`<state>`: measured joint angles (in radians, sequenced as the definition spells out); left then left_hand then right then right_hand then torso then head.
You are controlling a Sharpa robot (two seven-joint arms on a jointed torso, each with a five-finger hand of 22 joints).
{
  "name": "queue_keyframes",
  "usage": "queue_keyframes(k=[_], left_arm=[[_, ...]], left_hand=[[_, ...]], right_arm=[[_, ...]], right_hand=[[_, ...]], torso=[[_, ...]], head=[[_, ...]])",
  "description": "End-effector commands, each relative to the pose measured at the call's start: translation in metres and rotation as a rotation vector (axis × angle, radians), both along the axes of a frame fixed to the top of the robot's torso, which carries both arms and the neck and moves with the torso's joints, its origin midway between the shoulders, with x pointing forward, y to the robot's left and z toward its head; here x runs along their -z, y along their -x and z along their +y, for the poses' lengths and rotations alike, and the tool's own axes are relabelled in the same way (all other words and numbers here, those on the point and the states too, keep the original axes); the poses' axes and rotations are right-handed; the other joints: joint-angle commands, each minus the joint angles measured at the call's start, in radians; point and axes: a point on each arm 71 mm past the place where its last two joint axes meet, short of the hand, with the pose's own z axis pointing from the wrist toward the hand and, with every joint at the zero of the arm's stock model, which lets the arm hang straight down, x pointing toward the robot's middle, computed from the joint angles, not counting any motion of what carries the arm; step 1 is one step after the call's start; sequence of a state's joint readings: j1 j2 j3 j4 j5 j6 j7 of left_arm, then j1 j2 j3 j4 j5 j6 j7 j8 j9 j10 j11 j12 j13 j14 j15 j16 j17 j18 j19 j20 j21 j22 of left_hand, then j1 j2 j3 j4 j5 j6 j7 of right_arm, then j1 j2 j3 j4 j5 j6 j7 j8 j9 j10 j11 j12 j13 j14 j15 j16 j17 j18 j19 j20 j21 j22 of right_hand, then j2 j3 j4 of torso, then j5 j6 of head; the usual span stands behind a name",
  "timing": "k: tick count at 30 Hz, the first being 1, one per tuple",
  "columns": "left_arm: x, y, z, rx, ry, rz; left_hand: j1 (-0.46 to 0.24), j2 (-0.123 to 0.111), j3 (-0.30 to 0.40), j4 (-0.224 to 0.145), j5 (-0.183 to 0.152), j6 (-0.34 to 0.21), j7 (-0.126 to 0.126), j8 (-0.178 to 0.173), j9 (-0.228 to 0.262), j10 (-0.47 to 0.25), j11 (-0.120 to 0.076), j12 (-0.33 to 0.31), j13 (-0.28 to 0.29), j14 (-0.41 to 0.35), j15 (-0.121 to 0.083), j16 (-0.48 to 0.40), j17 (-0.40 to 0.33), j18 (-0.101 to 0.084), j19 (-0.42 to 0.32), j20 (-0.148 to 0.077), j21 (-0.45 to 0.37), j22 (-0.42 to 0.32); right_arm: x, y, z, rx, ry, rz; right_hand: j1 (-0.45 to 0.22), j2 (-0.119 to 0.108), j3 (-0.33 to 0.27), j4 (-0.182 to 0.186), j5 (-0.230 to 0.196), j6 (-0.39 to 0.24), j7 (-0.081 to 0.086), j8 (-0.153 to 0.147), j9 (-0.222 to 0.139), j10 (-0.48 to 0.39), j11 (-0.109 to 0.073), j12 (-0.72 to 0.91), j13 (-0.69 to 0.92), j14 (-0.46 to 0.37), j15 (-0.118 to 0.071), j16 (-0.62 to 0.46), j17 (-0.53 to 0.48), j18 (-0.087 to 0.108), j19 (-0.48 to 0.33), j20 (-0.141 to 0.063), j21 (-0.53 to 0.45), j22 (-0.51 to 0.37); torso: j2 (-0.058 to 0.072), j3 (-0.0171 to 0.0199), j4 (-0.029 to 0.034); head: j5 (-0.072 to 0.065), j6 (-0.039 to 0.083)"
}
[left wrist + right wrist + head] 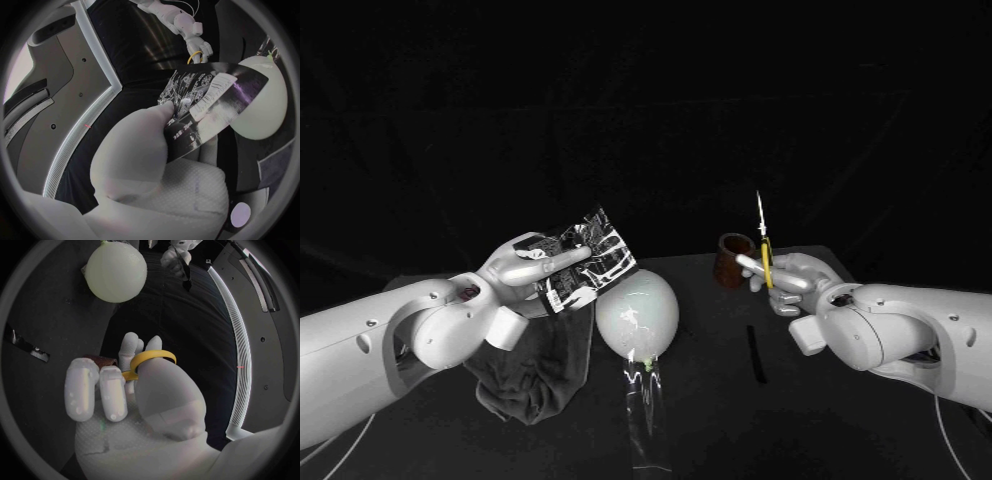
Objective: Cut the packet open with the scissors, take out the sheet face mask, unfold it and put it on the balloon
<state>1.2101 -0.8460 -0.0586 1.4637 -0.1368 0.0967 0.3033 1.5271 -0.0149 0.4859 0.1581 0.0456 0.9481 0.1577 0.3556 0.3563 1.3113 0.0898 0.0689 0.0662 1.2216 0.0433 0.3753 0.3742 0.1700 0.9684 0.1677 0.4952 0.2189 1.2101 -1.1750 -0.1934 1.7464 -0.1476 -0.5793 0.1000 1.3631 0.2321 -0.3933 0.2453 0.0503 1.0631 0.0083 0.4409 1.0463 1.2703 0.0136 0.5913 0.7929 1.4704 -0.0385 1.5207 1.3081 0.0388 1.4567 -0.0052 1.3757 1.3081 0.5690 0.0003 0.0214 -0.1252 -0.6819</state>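
left hand [531,265]: raised over the table [718,400], left of the balloon, fingers clamped on the packet.
packet [586,260]: dark with white print, held tilted and clear of the table.
packet, head view: fingers lie across its front face; its lower corner overlaps the balloon's upper left, and i cannot tell whether they touch.
packet, left wrist view: this gives the grip from behind, with the thumb [147,145] pressed on the near corner and most of the packet reaching out past it toward the balloon.
right hand [783,272]: raised at the right, fingers closed on the scissors.
scissors [763,235]: the head view gives the blades, together as one thin line, pointing straight up above the fingers.
scissors, right wrist view: a yellow handle loop sits round one finger, the others curled close beside it.
balloon [639,312]: pale, upright on a clear stand [643,400], between the two hands.
brown cup [731,258]: just beside the right hand.
grey cloth [516,380]: on the table under the left arm.
black strip [756,352]: flat on the table, near the right arm.
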Motion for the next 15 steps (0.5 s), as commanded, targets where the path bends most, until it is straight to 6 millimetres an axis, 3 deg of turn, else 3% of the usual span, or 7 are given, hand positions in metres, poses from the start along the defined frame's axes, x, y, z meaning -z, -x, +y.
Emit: queue_keyframes(k=[1,2,3,5,11,15], left_arm=[[0.003,0.008,0.016,0.086,0.006,0.03],[0.005,0.009,0.023,0.08,-0.002,0.035],[0.007,0.01,0.031,0.074,-0.01,0.039],[0.011,0.012,0.046,0.051,-0.028,0.049],[0.028,0.017,0.082,-0.032,-0.07,0.066],[0.044,0.022,0.099,-0.097,-0.095,0.066]], left_hand=[[0.003,-0.001,0.009,-0.017,0.003,0.0,0.0,0.002,0.078,-0.004,0.003,-0.006,-0.002,-0.01,-0.002,0.0,0.002,0.005,-0.012,0.0,0.008,0.002],[0.002,-0.002,0.009,-0.017,0.003,0.0,0.0,0.002,0.078,-0.005,0.003,-0.006,-0.002,-0.011,-0.002,0.0,0.002,0.005,-0.013,0.0,0.008,0.002],[0.001,-0.003,0.008,-0.017,0.003,0.0,0.0,0.001,0.078,-0.005,0.003,-0.006,-0.002,-0.012,-0.002,-0.001,0.003,0.005,-0.014,0.0,0.008,0.003],[0.004,-0.009,0.008,-0.026,0.003,0.0,0.0,0.001,0.079,-0.007,0.003,-0.006,-0.002,-0.016,-0.002,-0.002,0.004,0.005,-0.019,0.0,0.011,0.005],[0.04,-0.039,-0.005,-0.116,0.002,0.021,0.003,-0.009,0.077,-0.006,0.003,-0.003,0.0,-0.051,-0.001,-0.023,0.008,-0.01,-0.08,-0.008,0.073,0.052],[0.049,-0.039,-0.01,-0.154,0.008,0.034,0.006,-0.023,0.067,-0.007,0.007,-0.003,0.001,-0.071,0.003,-0.026,0.013,-0.025,-0.138,-0.012,0.118,0.088]], right_arm=[[0.001,-0.001,-0.001,-0.013,0.003,-0.016],[0.002,-0.001,-0.001,-0.012,0.004,-0.015],[0.003,-0.001,-0.001,-0.011,0.005,-0.014],[0.004,-0.001,-0.002,-0.01,0.006,-0.012],[0.008,-0.003,-0.003,-0.004,0.011,-0.008],[0.01,-0.004,-0.004,-0.001,0.013,-0.005]], right_hand=[[0.033,0.032,-0.006,-0.001,0.0,-0.004,0.001,-0.006,0.0,0.17,-0.072,-0.006,-0.001,0.07,-0.075,0.0,0.116,0.011,-0.007,0.003,-0.005,0.169],[0.032,0.033,-0.008,0.0,0.0,-0.004,0.002,-0.007,-0.001,0.17,-0.071,-0.008,-0.002,0.07,-0.074,0.0,0.115,0.011,-0.006,0.004,-0.005,0.169],[0.032,0.033,-0.008,0.0,0.0,-0.004,0.002,-0.007,-0.001,0.17,-0.071,-0.008,-0.002,0.07,-0.074,0.0,0.115,0.011,-0.006,0.004,-0.005,0.169],[0.032,0.034,-0.008,0.0,0.0,-0.004,0.002,-0.008,-0.001,0.17,-0.071,-0.009,-0.002,0.07,-0.074,0.0,0.115,0.011,-0.007,0.004,-0.005,0.168],[0.029,0.035,-0.013,0.002,0.0,-0.004,0.003,-0.011,-0.001,0.17,-0.07,-0.013,-0.004,0.07,-0.073,-0.001,0.114,0.012,-0.007,0.005,-0.007,0.168],[0.027,0.037,-0.015,0.004,0.0,-0.004,0.004,-0.013,-0.001,0.17,-0.069,-0.018,-0.007,0.07,-0.072,-0.001,0.114,0.012,-0.007,0.006,-0.006,0.168]], torso=[[-0.006,-0.0028,0.007],[-0.007,-0.0028,0.0076],[-0.005,-0.0002,0.007],[-0.008,-0.0004,0.0092],[-0.014,-0.0012,0.0136],[-0.017,-0.0023,0.0154]], head=[[0.039,-0.022],[0.042,-0.023],[0.056,-0.028],[0.079,-0.039],[0.127,-0.066],[0.154,-0.084]])
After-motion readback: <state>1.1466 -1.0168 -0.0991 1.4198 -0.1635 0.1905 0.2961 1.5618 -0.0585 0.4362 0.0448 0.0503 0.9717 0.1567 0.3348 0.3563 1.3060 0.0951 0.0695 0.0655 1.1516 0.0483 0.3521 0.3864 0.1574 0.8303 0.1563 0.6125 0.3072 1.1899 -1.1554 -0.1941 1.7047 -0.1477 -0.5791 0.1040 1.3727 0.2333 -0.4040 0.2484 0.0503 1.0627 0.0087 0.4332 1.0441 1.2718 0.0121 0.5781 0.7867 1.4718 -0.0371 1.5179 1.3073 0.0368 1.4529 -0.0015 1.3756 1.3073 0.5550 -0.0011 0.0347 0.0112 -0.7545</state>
